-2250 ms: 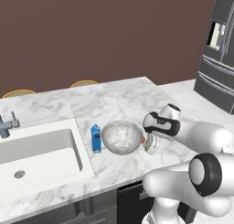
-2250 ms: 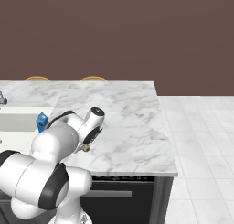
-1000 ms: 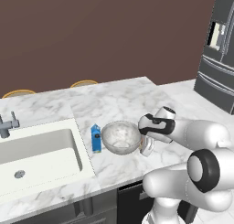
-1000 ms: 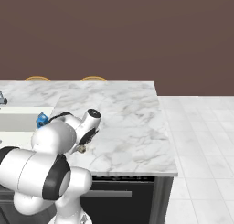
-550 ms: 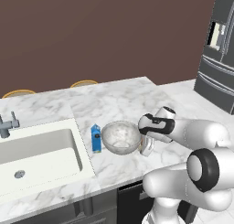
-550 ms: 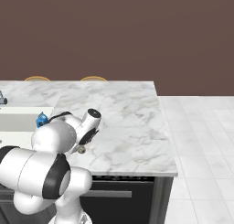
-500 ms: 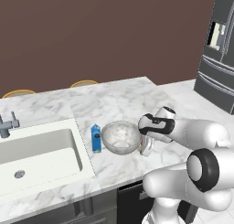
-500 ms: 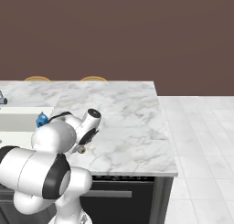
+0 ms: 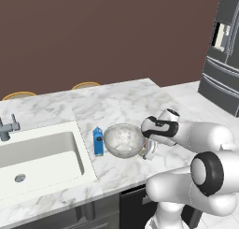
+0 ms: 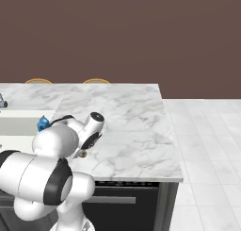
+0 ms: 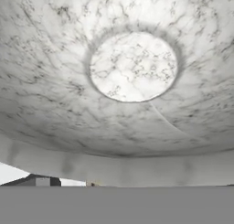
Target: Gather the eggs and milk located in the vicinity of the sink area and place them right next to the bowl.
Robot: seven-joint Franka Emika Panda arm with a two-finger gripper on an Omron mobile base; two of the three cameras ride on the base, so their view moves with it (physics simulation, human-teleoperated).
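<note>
Claw (image 9: 150, 151) is hanging low at the right side of the bowl (image 9: 123, 139), fingers pointing down at the bench (image 9: 116, 102). Against the pictures of the last second the arm is showing almost no shift; against the oldest ones the hand is sitting slightly lower and closer to the bowl wall.

Jaw spread: cannot tell, since the hand is blocking its own fingers in both base views.

Eggs (image 10: 83, 153): showing as a small tan lump directly under the hand, at bench level, just beside the bowl. Whether the fingers are touching it or clear of it, I cannot tell.

Milk (image 9: 98, 140): standing upright on the bench against the bowl's left side, between bowl and sink (image 9: 42, 153).

Hand view is looking into the bowl's mottled inside at very close range.

Judgement: both items are now lying next to the bowl, so the task is looking nearly complete. What remains is confirming the egg is let go and lifting the hand straight up without nudging the egg or the bowl.
</note>
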